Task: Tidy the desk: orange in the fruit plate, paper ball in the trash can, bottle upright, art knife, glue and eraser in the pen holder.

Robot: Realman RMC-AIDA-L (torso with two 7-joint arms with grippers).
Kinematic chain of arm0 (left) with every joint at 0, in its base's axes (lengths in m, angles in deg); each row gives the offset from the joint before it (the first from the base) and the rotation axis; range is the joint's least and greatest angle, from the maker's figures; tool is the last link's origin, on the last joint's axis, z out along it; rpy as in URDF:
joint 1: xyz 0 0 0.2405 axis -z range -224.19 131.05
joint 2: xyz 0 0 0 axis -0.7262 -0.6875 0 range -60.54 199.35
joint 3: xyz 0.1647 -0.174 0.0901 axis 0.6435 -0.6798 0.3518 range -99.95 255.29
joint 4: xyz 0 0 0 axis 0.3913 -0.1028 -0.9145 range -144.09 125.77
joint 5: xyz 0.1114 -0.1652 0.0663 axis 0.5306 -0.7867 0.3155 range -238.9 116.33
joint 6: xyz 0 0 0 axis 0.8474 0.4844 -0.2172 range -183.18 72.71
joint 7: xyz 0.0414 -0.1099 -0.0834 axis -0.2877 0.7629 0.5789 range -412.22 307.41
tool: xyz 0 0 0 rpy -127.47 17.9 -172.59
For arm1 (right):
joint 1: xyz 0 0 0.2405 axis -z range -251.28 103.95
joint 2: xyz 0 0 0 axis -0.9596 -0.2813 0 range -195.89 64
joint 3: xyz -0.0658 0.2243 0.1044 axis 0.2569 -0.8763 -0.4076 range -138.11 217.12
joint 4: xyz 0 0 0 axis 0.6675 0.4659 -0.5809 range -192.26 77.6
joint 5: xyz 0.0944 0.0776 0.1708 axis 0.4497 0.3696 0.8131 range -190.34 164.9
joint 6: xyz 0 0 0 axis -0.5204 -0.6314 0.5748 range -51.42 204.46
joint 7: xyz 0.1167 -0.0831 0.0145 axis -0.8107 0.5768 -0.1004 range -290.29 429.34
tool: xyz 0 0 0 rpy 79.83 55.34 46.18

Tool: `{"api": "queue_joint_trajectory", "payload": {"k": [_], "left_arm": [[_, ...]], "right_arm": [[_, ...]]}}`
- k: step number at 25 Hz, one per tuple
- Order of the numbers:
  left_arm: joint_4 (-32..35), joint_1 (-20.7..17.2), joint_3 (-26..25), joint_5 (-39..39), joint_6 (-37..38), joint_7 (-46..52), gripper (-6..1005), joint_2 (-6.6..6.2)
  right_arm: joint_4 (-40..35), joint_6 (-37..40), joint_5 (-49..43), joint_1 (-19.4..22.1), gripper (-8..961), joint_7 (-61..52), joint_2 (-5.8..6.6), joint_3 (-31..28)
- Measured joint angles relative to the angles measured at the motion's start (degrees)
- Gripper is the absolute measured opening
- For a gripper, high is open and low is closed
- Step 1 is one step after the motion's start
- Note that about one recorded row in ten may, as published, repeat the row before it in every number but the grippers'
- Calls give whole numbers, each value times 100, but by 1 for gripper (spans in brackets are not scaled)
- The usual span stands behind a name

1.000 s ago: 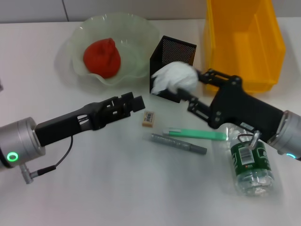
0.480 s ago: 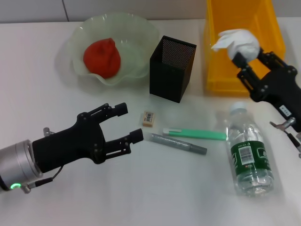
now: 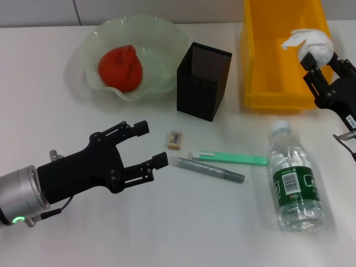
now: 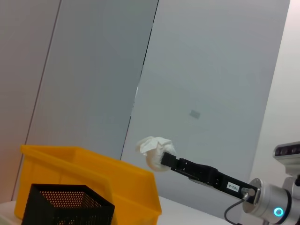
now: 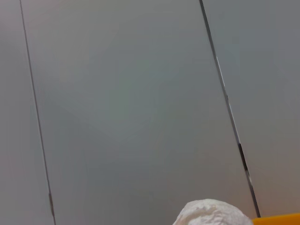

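A white desk [image 3: 167, 233] backed by a pale grey wall was seen from the head view. The orange [image 3: 120, 68] lay in the fruit plate [image 3: 167, 39] at the far left, with the pen holder [image 3: 203, 81] standing just to its right and the trash can [image 3: 278, 55] beyond that. The eraser [image 3: 176, 139], a green art knife [image 3: 231, 159] and a grey glue stick [image 3: 211, 170] lay on the desk in front of the pen holder, unmoved from half a second before. The bottle [image 3: 295, 178] lay on its side at the near right. The left gripper [image 3: 151, 146] was held low above the desk near the eraser, its fingers spread wide and empty, in nearly the same place as before. The right gripper [image 3: 317, 64] had been carried further right and was clamped on the paper ball [image 3: 311, 43], now over the right wall of the trash can.

In the left wrist view, grey wall panels filled the background. The trash can [image 4: 93, 178] and the pen holder [image 4: 65, 206] were seen from the side, and the right gripper [image 4: 165, 159] was seen farther off, holding the paper ball [image 4: 152, 147] above the trash can's rim.

In the right wrist view, grey wall panels were again seen, with only the top of the paper ball [image 5: 211, 213] and a sliver of the trash can [image 5: 281, 219] visible.
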Motion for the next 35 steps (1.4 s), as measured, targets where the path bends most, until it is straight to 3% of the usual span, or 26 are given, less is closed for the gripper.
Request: {"api": "queue_joint_trajectory", "payload": {"k": [17,27,30,35], "left_arm": [[0,23,0,-2,1,6,833,-2],[17,39,1,0,38,32,833,-2],[36,41,15,8,39,8,833,-3],[62,38,19,33,40,-4,833,-26]], "right_arm": [[-60,-208,6,-164,667,-7,22,-89],[-70,-211,5,-194,809,-112,32,-92],[-207,-175,-34,-205,809,-742,54,-43],[-1174,210,-464,38,809,-2590,73,353]]}}
